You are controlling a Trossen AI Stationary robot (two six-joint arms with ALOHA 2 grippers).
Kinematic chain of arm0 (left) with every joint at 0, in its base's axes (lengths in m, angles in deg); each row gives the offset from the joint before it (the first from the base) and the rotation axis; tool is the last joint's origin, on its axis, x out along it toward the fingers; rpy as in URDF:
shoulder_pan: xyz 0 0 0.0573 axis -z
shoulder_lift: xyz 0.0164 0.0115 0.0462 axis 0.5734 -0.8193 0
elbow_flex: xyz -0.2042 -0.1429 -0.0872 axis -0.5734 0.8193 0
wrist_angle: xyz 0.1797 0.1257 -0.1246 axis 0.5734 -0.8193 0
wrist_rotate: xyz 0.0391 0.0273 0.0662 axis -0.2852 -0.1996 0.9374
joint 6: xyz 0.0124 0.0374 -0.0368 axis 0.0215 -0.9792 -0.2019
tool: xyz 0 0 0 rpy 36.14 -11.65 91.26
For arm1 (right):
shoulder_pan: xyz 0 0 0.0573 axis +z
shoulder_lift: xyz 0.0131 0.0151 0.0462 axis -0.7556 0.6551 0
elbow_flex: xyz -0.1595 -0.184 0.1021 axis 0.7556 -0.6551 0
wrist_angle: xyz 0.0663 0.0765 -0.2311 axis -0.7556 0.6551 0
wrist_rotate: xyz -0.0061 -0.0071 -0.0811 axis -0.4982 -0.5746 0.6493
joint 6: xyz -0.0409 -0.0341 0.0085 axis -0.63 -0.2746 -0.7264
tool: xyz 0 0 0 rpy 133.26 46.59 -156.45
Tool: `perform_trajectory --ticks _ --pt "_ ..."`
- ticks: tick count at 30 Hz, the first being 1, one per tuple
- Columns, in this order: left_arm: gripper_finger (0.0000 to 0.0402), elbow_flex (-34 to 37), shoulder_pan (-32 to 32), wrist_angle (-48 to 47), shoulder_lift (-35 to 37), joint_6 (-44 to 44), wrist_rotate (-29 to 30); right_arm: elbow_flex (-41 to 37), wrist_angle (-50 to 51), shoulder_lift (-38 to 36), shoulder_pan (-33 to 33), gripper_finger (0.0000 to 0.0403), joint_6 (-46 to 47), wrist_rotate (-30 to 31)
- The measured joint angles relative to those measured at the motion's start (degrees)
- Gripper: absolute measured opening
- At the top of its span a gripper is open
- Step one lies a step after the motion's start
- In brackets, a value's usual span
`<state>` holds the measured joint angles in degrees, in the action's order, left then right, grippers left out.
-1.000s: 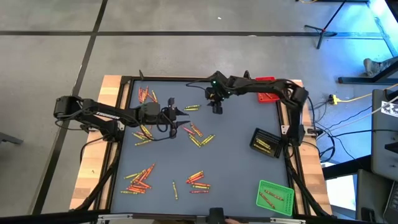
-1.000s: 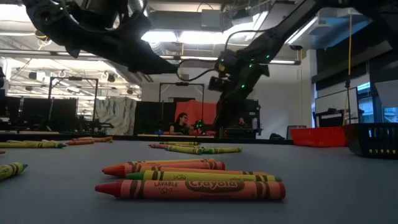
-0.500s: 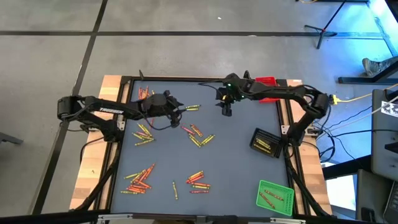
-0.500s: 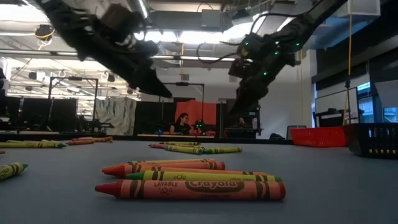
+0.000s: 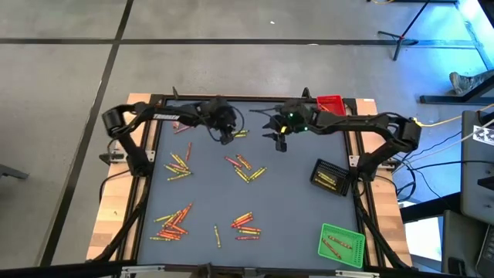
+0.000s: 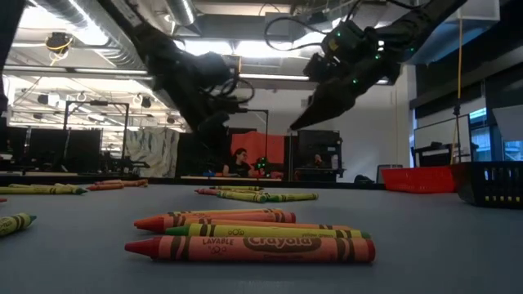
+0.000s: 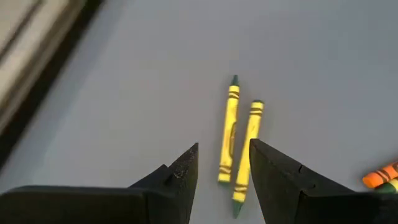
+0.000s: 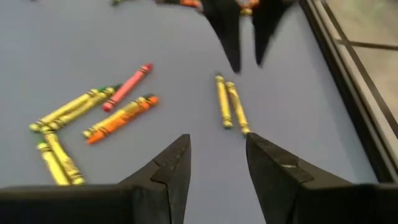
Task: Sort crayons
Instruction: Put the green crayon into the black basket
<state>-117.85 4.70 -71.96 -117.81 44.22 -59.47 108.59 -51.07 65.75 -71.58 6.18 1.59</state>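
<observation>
Yellow pair of crayons lies side by side on the bench, my landmark here. Left hand hovers right over the pair, fingers apart, holding nothing. Right hand hangs near the pair on its other side, also parted and empty. Other crayons lie scattered across the bench, well away from the pair.

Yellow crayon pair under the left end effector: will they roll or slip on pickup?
The two yellow crayons look round and lie flat, so a nudge probably rolls them. They lie close side by side, so the left end effector may catch both. Paper wrappers likely help the grip.
</observation>
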Motion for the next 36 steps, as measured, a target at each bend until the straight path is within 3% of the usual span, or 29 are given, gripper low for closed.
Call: perform_trajectory --ticks 6,12,19,36 --pt "0.0127 -2.7 -1.1 -0.6 -5.6 -2.2 -6.5 0.0 -4.2 0.5 6.8 0.0151 0.2 -0.4" --pt "0.0127 -2.8 -1.3 0.6 -6.4 -3.9 -1.1 0.0 -4.7 0.5 12.5 0.0151 0.7 1.0" --pt "0.0127 -2.8 -2.3 0.8 -6.8 -3.9 -3.6 0.0 -7.2 1.1 17.2 0.0151 1.4 1.2" --pt "0.0121 -2.8 -2.7 1.7 -11.1 -5.1 -5.0 0.0 -9.3 1.1 18.4 0.0151 0.2 2.6"
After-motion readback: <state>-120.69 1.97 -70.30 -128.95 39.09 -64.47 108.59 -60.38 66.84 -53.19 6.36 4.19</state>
